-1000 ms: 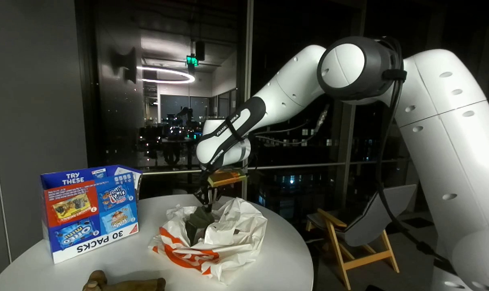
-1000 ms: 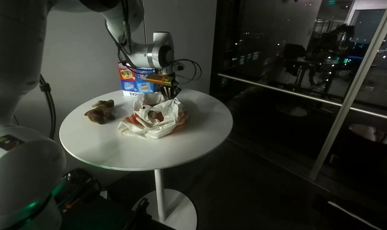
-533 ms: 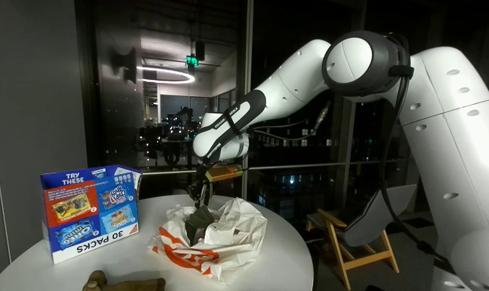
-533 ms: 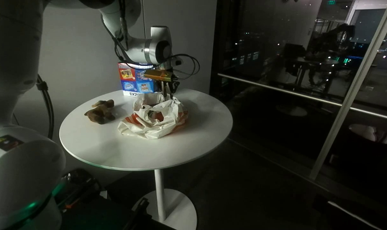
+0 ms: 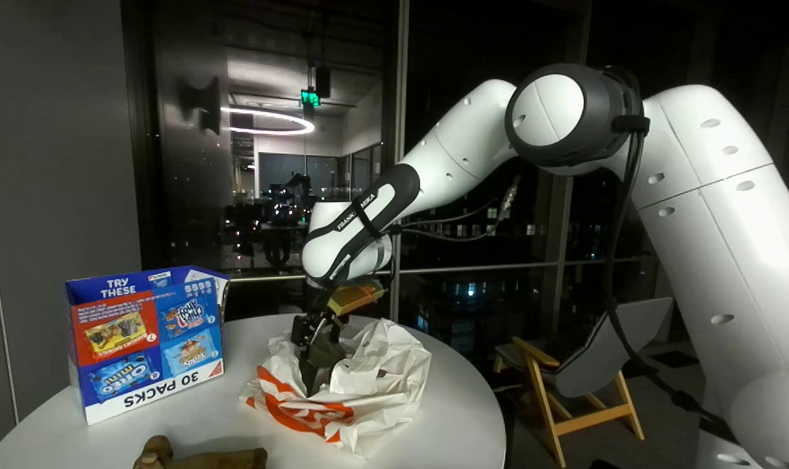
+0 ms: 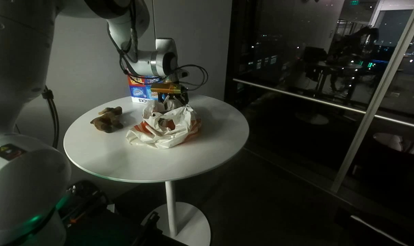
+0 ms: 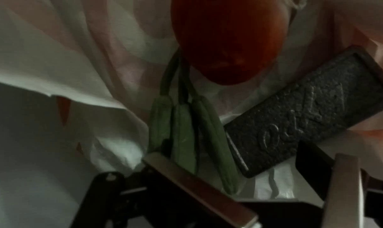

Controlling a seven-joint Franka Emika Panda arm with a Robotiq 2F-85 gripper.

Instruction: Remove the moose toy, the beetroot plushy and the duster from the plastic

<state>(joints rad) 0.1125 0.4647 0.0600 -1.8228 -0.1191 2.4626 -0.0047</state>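
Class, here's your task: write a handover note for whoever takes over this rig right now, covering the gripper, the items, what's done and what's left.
Gripper: open at the bag, close to the beetroot's leaves; nothing held.
Moose: on the table, outside the bag.
Beetroot and what looks like the duster: in the bag.
Done: moose out.
Left: take out beetroot and duster.

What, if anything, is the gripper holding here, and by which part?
Nothing appears held: the wrist view shows the gripper open, the green leaves not clamped between its jaws.
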